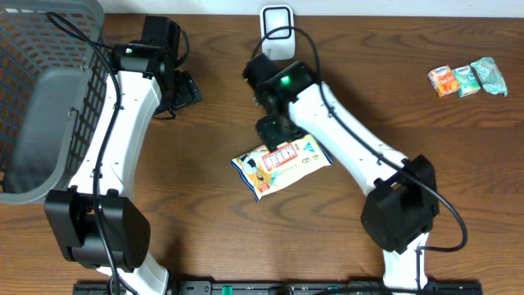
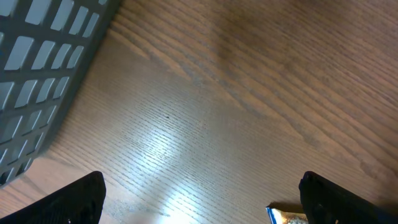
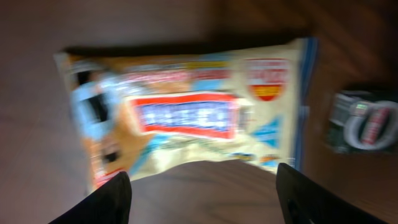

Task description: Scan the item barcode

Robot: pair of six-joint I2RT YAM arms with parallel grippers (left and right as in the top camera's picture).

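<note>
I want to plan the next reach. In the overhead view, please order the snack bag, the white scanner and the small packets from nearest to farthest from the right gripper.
From the right gripper:
1. snack bag, just beside it, mid-table.
2. white scanner, at the top edge of the picture.
3. small packets, far off toward the picture's upper right corner.

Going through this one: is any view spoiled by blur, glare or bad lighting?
Overhead: sharp and evenly lit. Left wrist: wood grain crisp, but a bright glare patch sits on the table near the bottom edge. Right wrist: heavily blurred, so the print on the bag is unreadable and the dark object beside it is smeared.
</note>
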